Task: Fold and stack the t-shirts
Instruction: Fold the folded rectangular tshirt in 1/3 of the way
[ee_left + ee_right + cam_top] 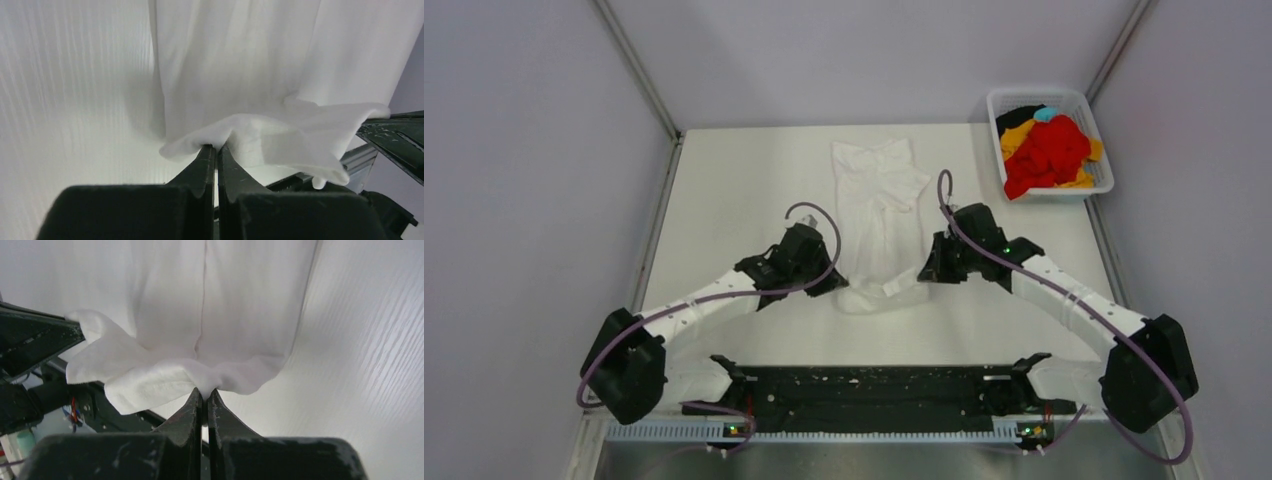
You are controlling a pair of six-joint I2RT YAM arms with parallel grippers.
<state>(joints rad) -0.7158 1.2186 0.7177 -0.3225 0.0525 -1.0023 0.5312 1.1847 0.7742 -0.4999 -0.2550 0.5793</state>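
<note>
A white t-shirt (879, 220) lies as a long narrow strip down the middle of the table, folded lengthwise. My left gripper (836, 285) is shut on its near left corner, and the cloth (240, 75) bunches over my tips (216, 148). My right gripper (926, 272) is shut on its near right corner; the hem (210, 305) drapes over my tips (205, 391). The near edge is lifted a little off the table. Red (1049, 155), yellow-orange (1016, 133), black (1018, 113) and light blue (1046, 113) shirts lie heaped in the basket.
A white mesh basket (1104, 160) stands at the back right corner. Grey walls close in the table on the left, back and right. A black rail (874, 385) runs along the near edge between the arm bases.
</note>
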